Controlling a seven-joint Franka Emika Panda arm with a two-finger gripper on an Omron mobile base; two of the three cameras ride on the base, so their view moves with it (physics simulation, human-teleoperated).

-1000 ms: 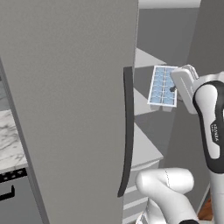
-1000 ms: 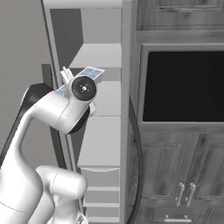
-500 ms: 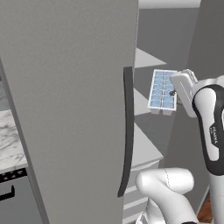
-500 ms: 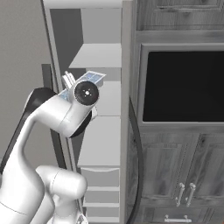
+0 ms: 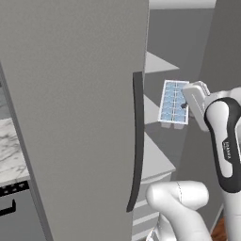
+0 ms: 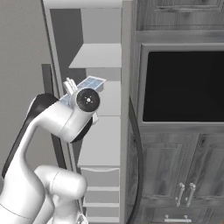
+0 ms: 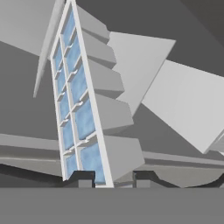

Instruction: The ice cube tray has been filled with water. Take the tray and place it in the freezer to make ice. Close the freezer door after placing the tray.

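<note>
**Tray's in the air at the freezer, and here's what I'd worry about**

So the end effector [image 7: 108,177] is clamped on one long side of the ice cube tray [image 5: 174,102], holding it up in the open freezer [image 6: 98,131] bay, in the gap above one of the white shelves [image 6: 101,142]. It isn't resting on anything yet as far as I can tell. In the left base view the tray faces the camera almost flat-on, and in the hand view it stands away from the fingertips [image 7: 83,178] like a ladder, so it looks pretty steeply tilted rather than level.

That's my first concern: the water [image 7: 83,120] sits in open cells, and a tray tipped like that would dump it in real life. It probably needs levelling before it goes on a shelf.

Second: the grip is only on the near edge, so the whole width is cantilevered out. Bump the far side against a shelf lip or the back wall and it could twist out of the jaws or pivot.

Third: the freezer door [image 5: 75,117] stands wide open on the left, its long dark handle [image 5: 136,146] quite near the tray. Swinging the arm leftward could clip it.

Last, if the tray ends up overhanging the shelf front, the door could knock it when it gets closed.
</note>
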